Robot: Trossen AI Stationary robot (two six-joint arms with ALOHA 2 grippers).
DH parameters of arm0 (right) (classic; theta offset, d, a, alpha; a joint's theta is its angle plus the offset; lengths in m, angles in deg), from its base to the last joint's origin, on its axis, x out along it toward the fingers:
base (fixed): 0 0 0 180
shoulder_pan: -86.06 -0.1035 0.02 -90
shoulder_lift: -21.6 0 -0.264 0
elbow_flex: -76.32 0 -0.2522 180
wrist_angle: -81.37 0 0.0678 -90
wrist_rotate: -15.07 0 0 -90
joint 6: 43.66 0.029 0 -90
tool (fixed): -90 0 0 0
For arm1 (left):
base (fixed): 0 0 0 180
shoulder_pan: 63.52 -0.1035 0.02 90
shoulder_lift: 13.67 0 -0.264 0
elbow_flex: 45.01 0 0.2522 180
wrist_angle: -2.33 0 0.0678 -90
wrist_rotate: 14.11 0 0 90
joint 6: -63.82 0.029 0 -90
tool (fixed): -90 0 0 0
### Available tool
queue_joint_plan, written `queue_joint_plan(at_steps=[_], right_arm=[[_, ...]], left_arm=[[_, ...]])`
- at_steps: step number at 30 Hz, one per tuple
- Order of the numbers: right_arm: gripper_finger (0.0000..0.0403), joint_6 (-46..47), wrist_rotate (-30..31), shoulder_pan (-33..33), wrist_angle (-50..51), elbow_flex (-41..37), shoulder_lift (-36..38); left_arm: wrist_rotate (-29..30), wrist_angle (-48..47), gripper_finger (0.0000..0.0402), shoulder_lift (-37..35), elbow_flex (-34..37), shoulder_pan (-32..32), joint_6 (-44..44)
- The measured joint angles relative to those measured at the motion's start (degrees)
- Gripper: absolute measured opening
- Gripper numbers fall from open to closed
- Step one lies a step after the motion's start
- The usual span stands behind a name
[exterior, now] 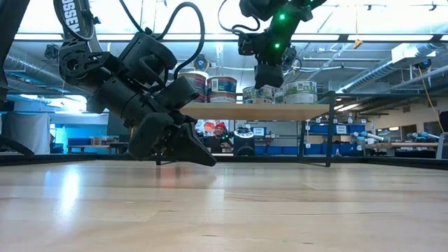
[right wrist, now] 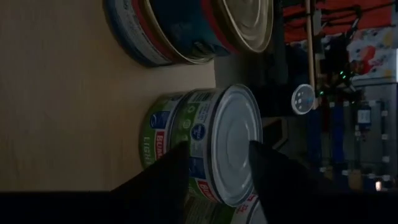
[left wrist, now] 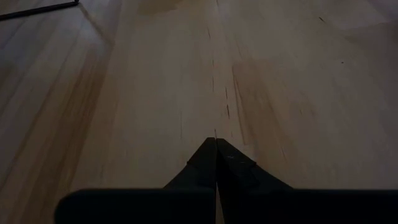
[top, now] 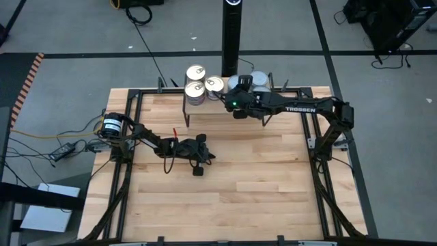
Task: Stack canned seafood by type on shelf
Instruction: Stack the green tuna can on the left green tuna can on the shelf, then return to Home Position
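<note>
Several tins of canned seafood (top: 196, 80) up on the shelf (exterior: 266, 110), gold tops at one end, blue-grey tops (top: 258, 80) at the other; right gripper (top: 235, 102) poised at a green-labelled tin (right wrist: 233, 134) among the grey ones, hold on it impossible to tell; centre across the tin's width; close gently; lift straight up to spare the neighbouring stacks; left gripper (top: 198, 158) clamped shut, empty, low over the tabletop (top: 259, 178).

From above, the right gripper (top: 240, 87) partly covers the grey-topped tins (top: 260, 80) on the shelf (top: 205, 104). In its wrist view, the fingers (right wrist: 163, 171) hide only part of the nearest tin's (right wrist: 214, 140) sides.
</note>
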Motion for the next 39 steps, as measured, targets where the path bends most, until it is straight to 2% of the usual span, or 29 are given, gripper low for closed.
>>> queue_joint_plan(at_steps=[6,11,18,24,29,33,39], right_arm=[[0.0084,3.4,-3.8,0.8,0.8,0.0,0.0],[0.0013,2.8,-4.0,-1.9,0.7,0.0,0.1],[0.0018,6.1,-5.8,-4.4,0.8,0.0,0.1],[0.0007,10.6,-19.9,-6.2,1.0,0.0,0.3],[0.0004,10.6,-25.8,-6.2,-3.2,-1.2,0.5],[0.0002,10.5,-30.7,-6.2,-10.7,-6.7,2.3],[0.0002,11.8,-34.6,-6.5,-25.7,-20.3,8.6]], left_arm=[[0.0,-0.1,0.0005,0.0,0.0,0.0,-0.2],[0.0,-0.7,0.0005,0.0,0.0,0.0,-0.2],[0.0,-0.6,0.0005,0.0,0.0,0.0,-0.1],[0.0,-0.5,0.0005,0.0,0.0,0.0,0.0],[0.0,-0.5,0.0005,0.0,0.0,0.0,0.3],[0.0,-0.4,0.0005,0.0,0.2,0.0,0.3],[0.0,0.6,0.0005,0.0,0.3,0.0,0.2]])
